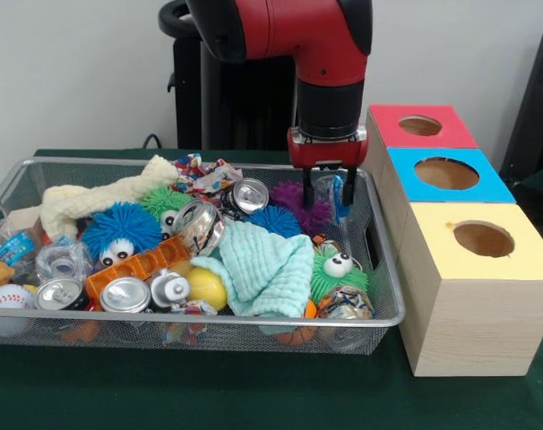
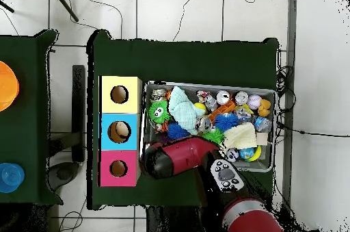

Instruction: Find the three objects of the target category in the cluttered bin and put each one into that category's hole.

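The wire mesh bin (image 1: 209,163) is full of mixed toys, cans and cloths; it also shows in the overhead view (image 2: 275,94). My gripper (image 1: 329,190) hangs over the bin's far right corner, beside the boxes, open around a see-through plastic bottle (image 1: 336,195) with a blue label, still in the clutter. A second bottle (image 1: 13,246) with a blue-and-white label lies at the bin's left end, and a crumpled clear one (image 1: 64,260) is beside it. The blue-topped box's hole (image 1: 446,173) is right of the gripper (image 2: 119,131). In the overhead view the arm (image 2: 179,158) hides the gripper.
The red-topped box (image 1: 421,126) stands behind the blue one and the yellow-topped box (image 1: 483,239) in front. Silver cans (image 1: 124,296), fuzzy balls (image 1: 121,230), a green cloth (image 1: 264,267), a yellow ball (image 1: 206,288) and a baseball (image 1: 9,303) fill the bin.
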You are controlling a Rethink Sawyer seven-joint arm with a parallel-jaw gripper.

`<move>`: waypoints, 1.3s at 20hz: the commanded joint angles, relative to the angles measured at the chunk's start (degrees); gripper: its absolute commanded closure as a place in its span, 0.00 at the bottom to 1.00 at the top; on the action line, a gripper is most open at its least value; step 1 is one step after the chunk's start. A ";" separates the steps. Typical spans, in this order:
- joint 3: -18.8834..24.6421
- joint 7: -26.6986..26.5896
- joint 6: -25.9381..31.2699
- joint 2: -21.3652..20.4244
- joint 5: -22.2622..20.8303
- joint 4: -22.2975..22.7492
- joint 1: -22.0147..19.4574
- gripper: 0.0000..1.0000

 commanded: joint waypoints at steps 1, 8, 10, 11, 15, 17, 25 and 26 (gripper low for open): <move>5.93 -8.90 8.37 -3.18 -2.46 3.29 -2.33 0.00; 6.37 -8.17 9.27 -1.70 -3.23 1.44 -1.98 0.00; 6.48 -8.37 9.42 -1.09 -3.64 1.46 -2.05 0.00; 6.67 -8.92 10.07 -0.81 -3.72 1.52 -2.19 0.00; 7.04 -10.49 12.07 0.74 -4.04 1.66 -2.29 0.00; 7.49 -11.32 13.38 0.94 -3.77 1.65 -2.58 0.00; 8.41 -12.96 17.98 0.22 -4.05 2.25 -2.55 0.00; 8.66 -13.03 18.43 0.17 -4.00 2.18 -2.61 0.00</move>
